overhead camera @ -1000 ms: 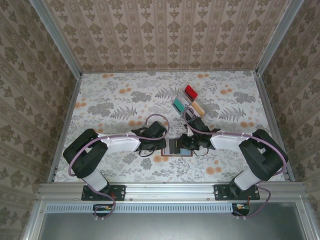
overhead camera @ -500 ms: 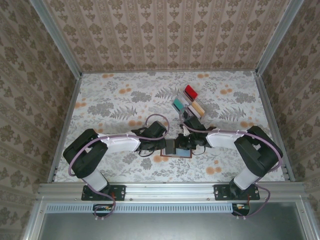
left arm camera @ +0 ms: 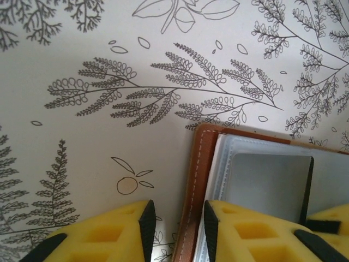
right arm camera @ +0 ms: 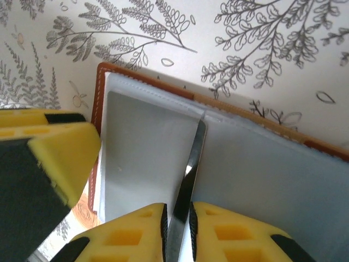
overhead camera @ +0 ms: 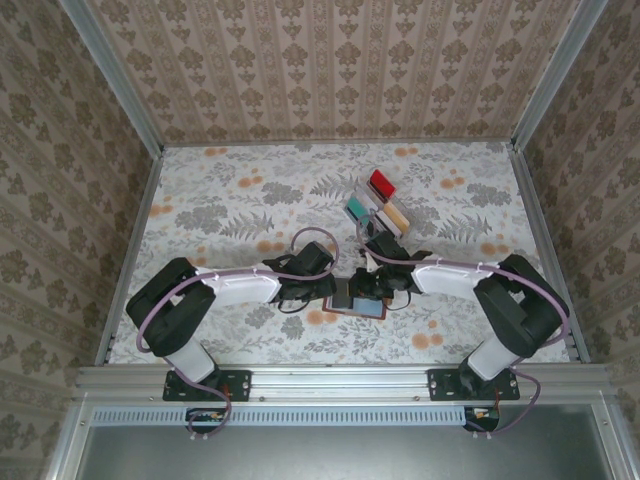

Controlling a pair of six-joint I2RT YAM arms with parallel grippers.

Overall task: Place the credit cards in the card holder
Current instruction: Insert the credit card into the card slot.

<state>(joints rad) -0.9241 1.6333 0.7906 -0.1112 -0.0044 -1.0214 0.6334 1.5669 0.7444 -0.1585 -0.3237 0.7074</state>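
The brown card holder (overhead camera: 368, 309) lies open on the table near the front, its grey clear pockets (left arm camera: 267, 185) facing up. My left gripper (left arm camera: 177, 224) straddles its stitched left edge (left arm camera: 196, 164). The jaws stand apart, and bare table shows beside the left pad. My right gripper (right arm camera: 178, 221) is shut on a thin dark credit card (right arm camera: 191, 164). The card stands on edge, its far end down in the fold between the two pocket pages (right arm camera: 142, 142). That card also appears edge-on as a dark line (left arm camera: 310, 185) in the left wrist view. In the top view both grippers (overhead camera: 330, 290) (overhead camera: 368, 288) meet over the holder.
A clear slotted rack (overhead camera: 378, 205) with red, green and tan pieces stands behind the right gripper. The left gripper's yellow finger (right arm camera: 43, 153) sits close at the holder's left edge in the right wrist view. Patterned walls ring the table.
The right arm has shifted a little to the left over the card holder. The left arm has stayed at the holder's left edge.
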